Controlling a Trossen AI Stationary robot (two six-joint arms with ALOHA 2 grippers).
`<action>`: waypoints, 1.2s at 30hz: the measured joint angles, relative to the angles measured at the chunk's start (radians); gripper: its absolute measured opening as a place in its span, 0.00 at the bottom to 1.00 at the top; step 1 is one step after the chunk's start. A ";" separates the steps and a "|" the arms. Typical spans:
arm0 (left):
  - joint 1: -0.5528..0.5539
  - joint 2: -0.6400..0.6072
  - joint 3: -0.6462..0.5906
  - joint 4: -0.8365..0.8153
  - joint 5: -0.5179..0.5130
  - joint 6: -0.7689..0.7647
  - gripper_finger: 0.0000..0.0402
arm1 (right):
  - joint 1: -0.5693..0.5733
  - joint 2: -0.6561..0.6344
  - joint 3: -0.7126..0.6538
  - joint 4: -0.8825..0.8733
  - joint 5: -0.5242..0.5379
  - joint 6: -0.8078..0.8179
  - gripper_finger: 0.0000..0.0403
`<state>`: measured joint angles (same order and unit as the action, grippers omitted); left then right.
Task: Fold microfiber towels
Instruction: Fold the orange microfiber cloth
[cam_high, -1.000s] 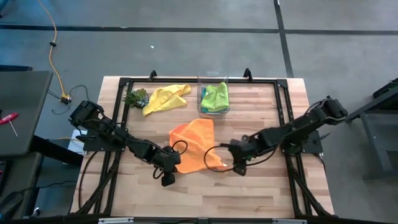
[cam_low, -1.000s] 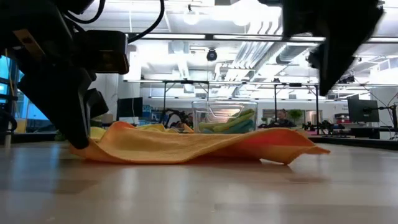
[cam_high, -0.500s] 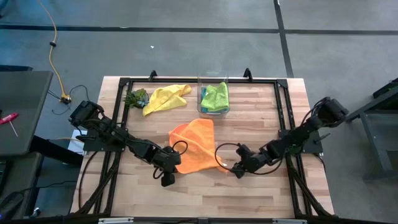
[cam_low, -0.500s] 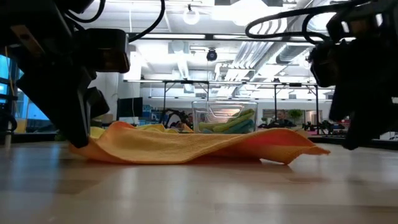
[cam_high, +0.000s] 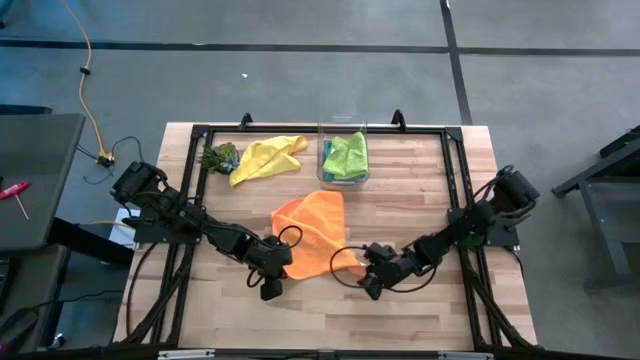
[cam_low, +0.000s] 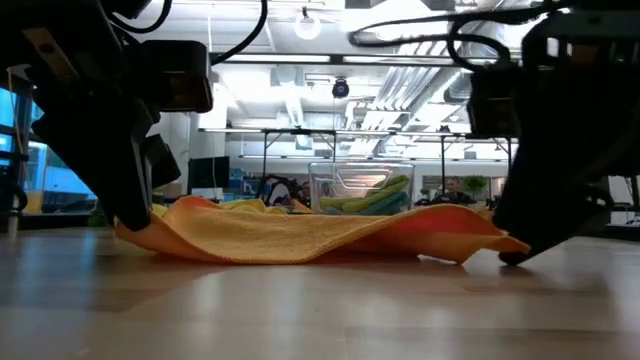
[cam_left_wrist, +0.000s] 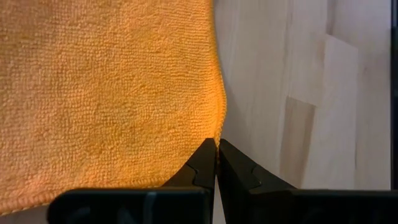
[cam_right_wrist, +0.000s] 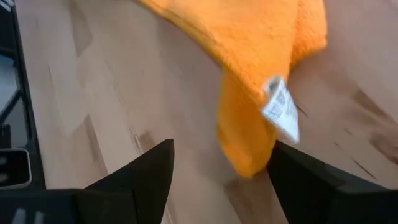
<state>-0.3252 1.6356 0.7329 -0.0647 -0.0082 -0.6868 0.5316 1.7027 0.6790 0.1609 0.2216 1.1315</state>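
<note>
Orange towel (cam_high: 312, 232): lies spread on the bench (cam_high: 420, 310), near the middle, rumpled, with a raised fold along its length in the low view. Near-left corner and near-right corner both lifted slightly off the wood.
Left tool (cam_high: 270, 285): fingers pressed together on the towel's near-left edge; in the left wrist view the two dark tips (cam_left_wrist: 205, 163) meet right at the orange hem. Tool sits low at the bench surface.
Right tool (cam_high: 367, 283): fingers spread wide, low over the bench at the towel's near-right corner. In the right wrist view that corner hangs between the two fingers (cam_right_wrist: 149, 171), with a small white label (cam_right_wrist: 281, 107) on it. Whether the fingers touch the cloth: cannot tell.
Yellow towel (cam_high: 266, 156): crumpled at the far left of the bench, well apart from both tools.
Leafy clump (cam_high: 219, 156): just beside the yellow towel, on its left, at the bench edge.
Clear box (cam_high: 343, 152): at the far middle of the bench, behind the orange towel.
Lime green towel (cam_high: 347, 154): inside the clear box, on top; a strip of teal cloth shows under it at the box's left and near sides.
Frame (cam_high: 455, 180): black rails run round the bench top.
</note>
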 joint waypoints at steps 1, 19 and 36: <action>0.000 0.000 0.000 0.000 0.000 0.000 0.00 | 0.000 0.020 0.010 0.007 0.002 0.001 0.60; 0.000 0.000 0.000 0.010 0.001 0.001 0.00 | -0.034 -0.041 0.031 -0.059 0.002 -0.143 0.32; 0.006 -0.002 0.000 0.004 0.017 0.010 0.00 | -0.047 -0.043 0.032 -0.072 -0.104 -0.147 0.00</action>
<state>-0.3194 1.6332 0.7326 -0.0611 0.0089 -0.6773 0.4846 1.6595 0.7105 0.0887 0.1175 0.9844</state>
